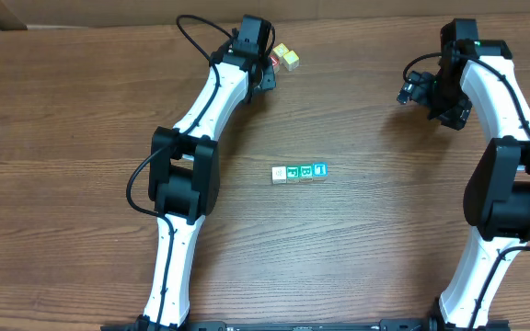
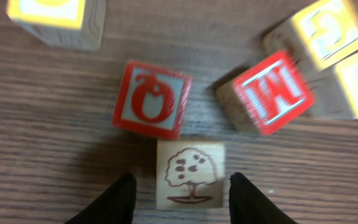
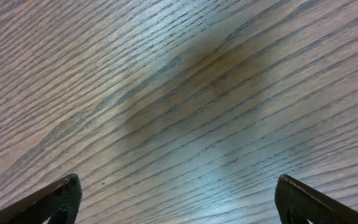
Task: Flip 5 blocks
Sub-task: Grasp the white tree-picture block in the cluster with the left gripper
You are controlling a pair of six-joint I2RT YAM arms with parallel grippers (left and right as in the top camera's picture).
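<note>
The left tool point(image 2: 182, 182) brackets the tree-marked block point(image 2: 190, 168) at lower centre — pinching or not, unclear — likely to flip it; four blocks point(image 1: 299, 172) sit rowed mid-frame overhead; the right tool point(image 3: 178, 185) hangs spread.

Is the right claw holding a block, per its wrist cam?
No, the right claw stands wide open, with only the brown wood-grain table showing between its black fingers.

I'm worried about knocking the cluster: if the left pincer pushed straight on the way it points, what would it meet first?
The tree-printed cube, sitting between the fingers of the left pincer; whether they touch it is unclear. Just beyond lies the red O cube, seemingly touching it.
</note>
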